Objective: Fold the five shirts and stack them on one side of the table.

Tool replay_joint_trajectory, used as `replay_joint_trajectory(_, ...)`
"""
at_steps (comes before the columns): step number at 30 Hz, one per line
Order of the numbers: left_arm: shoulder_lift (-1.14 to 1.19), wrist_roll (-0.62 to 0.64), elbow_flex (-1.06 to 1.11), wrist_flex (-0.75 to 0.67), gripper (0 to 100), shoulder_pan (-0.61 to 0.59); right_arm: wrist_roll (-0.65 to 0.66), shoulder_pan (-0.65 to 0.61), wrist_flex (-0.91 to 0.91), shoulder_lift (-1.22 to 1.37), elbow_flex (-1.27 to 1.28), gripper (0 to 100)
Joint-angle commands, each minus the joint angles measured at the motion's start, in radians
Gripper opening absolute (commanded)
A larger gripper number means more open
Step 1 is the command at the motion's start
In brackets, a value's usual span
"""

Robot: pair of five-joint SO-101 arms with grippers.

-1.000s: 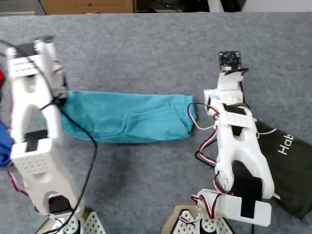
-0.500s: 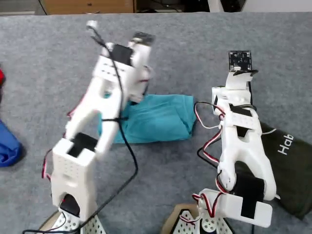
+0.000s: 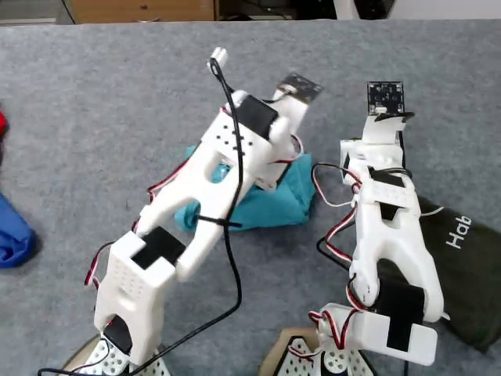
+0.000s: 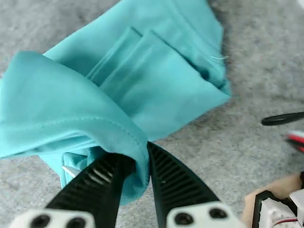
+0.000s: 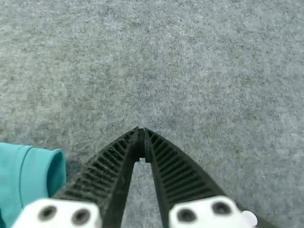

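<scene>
A teal shirt (image 3: 270, 202) lies bunched in the middle of the grey table (image 3: 94, 94), its left end doubled over toward its right end. My left gripper (image 4: 142, 151) is shut on a folded edge of the teal shirt (image 4: 156, 80) and holds that edge lifted above the lower layers. In the high view the left arm (image 3: 235, 157) stretches diagonally over the shirt and hides much of it. My right gripper (image 5: 140, 134) is shut with nothing in it, over bare carpet just beyond the shirt's right end (image 5: 26, 173).
A dark shirt with white print (image 3: 462, 258) lies at the right edge, partly under the right arm (image 3: 387, 227). A blue shirt (image 3: 12, 235) and a bit of red cloth (image 3: 1, 124) sit at the left edge. Bare carpet spreads at the back.
The left arm has swung from the table's left side toward the right, carrying the teal shirt's left end over the rest. The long strip is now a short bundle. The right arm barely moved.
</scene>
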Motion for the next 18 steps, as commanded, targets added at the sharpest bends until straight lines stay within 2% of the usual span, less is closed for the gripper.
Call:
replay_joint_trajectory(1, 0.022, 0.005, -0.044, -0.009, 2, 0.038, -0.006, 0.018, -0.025, -0.054, -0.022, 0.5)
replay_joint_trajectory(8, 0.136, 0.006, -0.069, -0.014, 2, 0.075, -0.006, 0.019, -0.025, -0.054, -0.022, 0.5)
replay_joint_trajectory(14, 0.151, 0.006, -0.212, -0.014, 2, 0.077, -0.006, 0.019, -0.025, -0.054, -0.022, 0.5)
replay_joint_trajectory(18, 0.153, 0.006, -0.218, -0.014, 2, 0.077, -0.008, 0.019, -0.025, -0.054, -0.022, 0.5)
